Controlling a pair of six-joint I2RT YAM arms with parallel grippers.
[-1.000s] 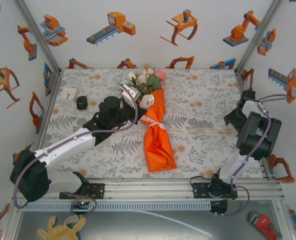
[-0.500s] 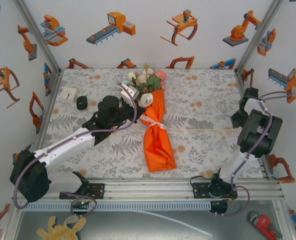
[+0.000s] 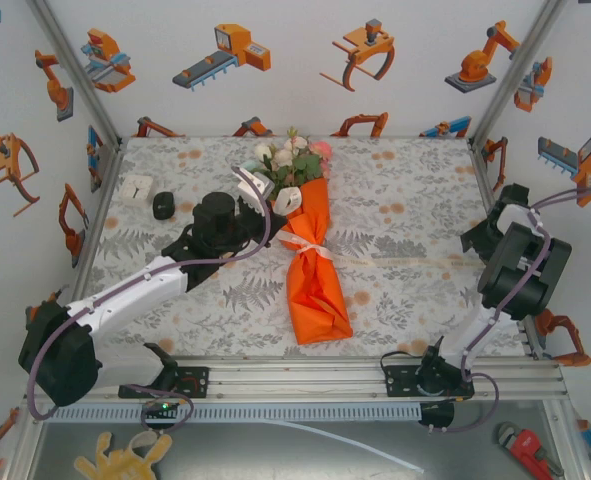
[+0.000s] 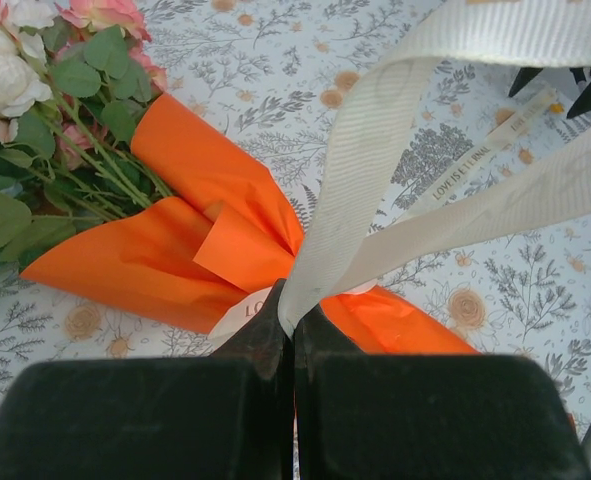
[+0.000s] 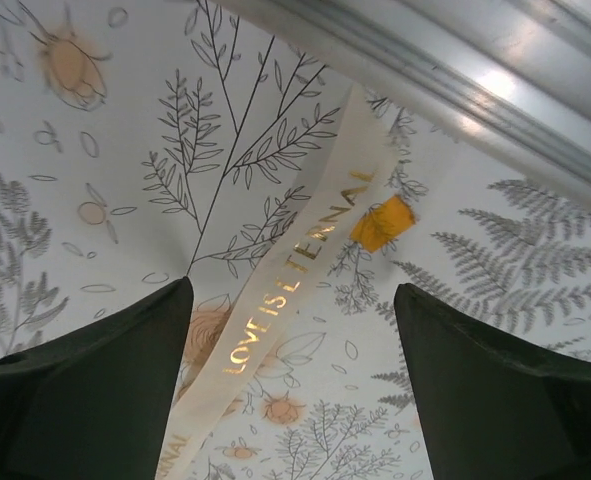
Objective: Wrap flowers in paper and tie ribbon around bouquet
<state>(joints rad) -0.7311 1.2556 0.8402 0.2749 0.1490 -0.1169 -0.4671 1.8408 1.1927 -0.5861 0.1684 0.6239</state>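
The ribbon (image 4: 355,170) is pinched by the left gripper (image 4: 288,325) at the bouquet (image 3: 313,270), its tail straddled by the spread right gripper (image 5: 293,292); if that tail is missed, slack could be left.

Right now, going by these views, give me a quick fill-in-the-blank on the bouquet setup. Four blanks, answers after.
1. The right gripper hangs ____ over the ribbon lying on the tablecloth.
2. The left gripper is ____ on the ribbon next to the bouquet.
3. The paper wrapped around the flowers is ____.
4. The gold lettering on the ribbon reads LOVE IS ____.

Missing words: open; shut; orange; ETERNAL
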